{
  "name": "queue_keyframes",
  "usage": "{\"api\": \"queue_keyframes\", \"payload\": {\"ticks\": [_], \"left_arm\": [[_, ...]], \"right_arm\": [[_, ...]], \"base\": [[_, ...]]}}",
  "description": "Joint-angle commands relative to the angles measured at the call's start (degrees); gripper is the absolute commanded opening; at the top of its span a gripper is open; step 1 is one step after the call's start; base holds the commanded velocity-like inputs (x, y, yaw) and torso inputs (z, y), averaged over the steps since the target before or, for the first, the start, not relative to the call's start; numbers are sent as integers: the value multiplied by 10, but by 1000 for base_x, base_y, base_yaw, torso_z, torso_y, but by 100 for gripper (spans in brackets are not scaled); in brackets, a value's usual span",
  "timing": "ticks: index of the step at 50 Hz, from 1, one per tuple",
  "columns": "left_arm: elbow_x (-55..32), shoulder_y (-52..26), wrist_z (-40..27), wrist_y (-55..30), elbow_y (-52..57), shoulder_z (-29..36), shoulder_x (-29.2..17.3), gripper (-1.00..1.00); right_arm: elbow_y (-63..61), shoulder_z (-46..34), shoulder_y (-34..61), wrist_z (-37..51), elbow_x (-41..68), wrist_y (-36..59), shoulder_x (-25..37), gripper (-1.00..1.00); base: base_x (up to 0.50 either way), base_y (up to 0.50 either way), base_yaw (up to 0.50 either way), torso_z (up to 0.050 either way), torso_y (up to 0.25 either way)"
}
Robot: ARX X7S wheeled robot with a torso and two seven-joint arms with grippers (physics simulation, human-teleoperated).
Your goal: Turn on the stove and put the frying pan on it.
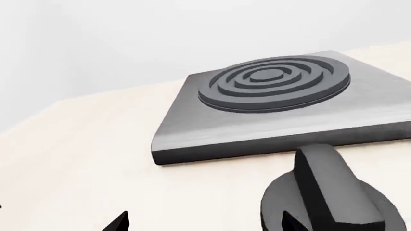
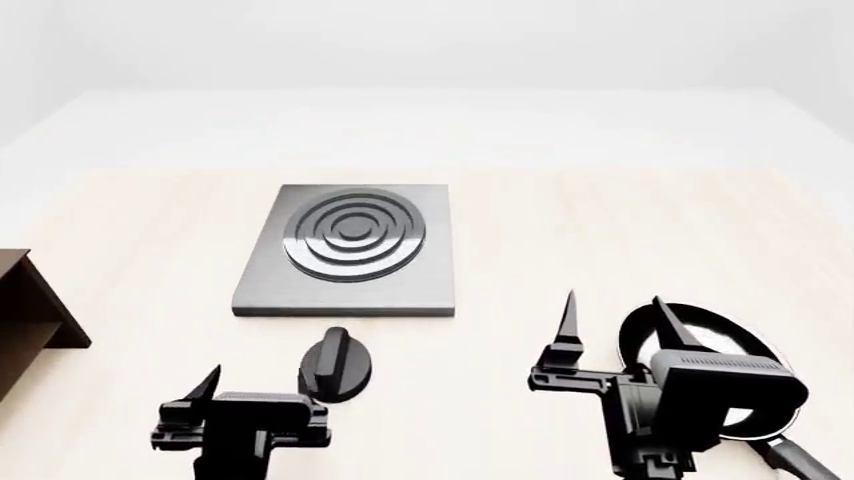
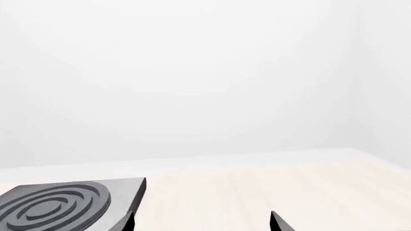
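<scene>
Centrally on the pale wooden table (image 2: pixel 561 220) lies the stove (image 2: pixel 350 250), a flat grey square plate with dark ringed burner, nothing resting on it. Its separate black knob (image 2: pixel 334 364) sits on the tabletop just in front of the plate's near edge, apart from it, ridge pointing roughly toward the burner. The frying pan (image 2: pixel 707 345) lies well to the right of the stove, near the table's front, its glossy inside partly hidden behind the right arm; a bit of its long handle shows at the lower right corner of the head view.

Only the head view takes in the pan; neither wrist camera shows it. That same view alone shows a brown wooden shelf (image 2: pixel 30 315) at the left edge.

From the left wrist view the stove (image 1: pixel 282 103) appears close and low, with the knob (image 1: pixel 330 197) looming large in the foreground, its ridge upright. The left gripper (image 2: pixel 260 385) hovers just beside the knob, fingers spread wide, the right one nearest it in the head view, not clamped on it.

Up at the right, the right gripper (image 2: pixel 617 318) stands above the pan's left rim, fingers wide apart and holding nothing. The right wrist view sees only the stove's corner (image 3: pixel 64 202), bare table (image 3: pixel 270 187) and white wall.
</scene>
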Motion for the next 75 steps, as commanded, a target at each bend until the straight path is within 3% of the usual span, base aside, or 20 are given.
{"api": "queue_keyframes", "payload": {"ticks": [1,17,22,23,24,27,36,41,44,47,58,65,70,75], "left_arm": [[11,-2,27,-21,19,44,-2,100],[-4,-12,58,-69,104,83,6,100],[-57,-10,35,-129,244,15,-1,100],[-107,17,-3,-145,330,-71,-14,100],[-115,18,3,-138,338,-106,-16,100],[-123,23,6,-132,339,-109,-18,100],[-141,33,11,-117,335,-125,-22,100],[-142,37,12,-107,332,-128,-22,100],[-142,38,13,-101,327,-127,-22,100],[-143,41,15,-94,322,-126,-22,100],[-138,44,10,-79,318,-130,-25,100],[-137,47,8,-75,319,-127,-26,100],[-136,47,8,-71,313,-125,-26,100],[-137,47,7,-70,311,-124,-27,100]], "right_arm": [[2,0,0,2,7,-2,5,100],[7,-1,1,7,11,-9,9,100],[11,-4,3,9,11,-9,10,100],[-75,-19,70,-26,73,77,90,100],[-161,-18,138,-23,91,163,150,100],[-235,-12,209,-26,126,421,181,100],[-259,-44,347,-51,141,581,262,100],[-237,-169,427,-92,98,598,354,100],[-242,-198,474,-111,107,660,367,100],[-227,-279,533,-138,104,717,403,100],[-181,-453,671,-232,123,783,470,100],[-149,-533,729,-214,187,787,505,100],[-122,-605,790,-142,314,787,539,100],[-103,-610,782,-90,400,783,559,100]], "base": [[0,0,0,0,0],[0,0,0,0,0],[0,0,0,0,0],[0,0,0,0,0],[0,0,0,0,0],[0,0,0,0,0],[0,0,0,0,0],[0,0,0,0,0],[0,0,0,0,0],[0,0,0,0,0],[0,0,0,0,0],[0,0,0,0,0],[0,0,0,0,0],[0,0,0,0,0]]}}
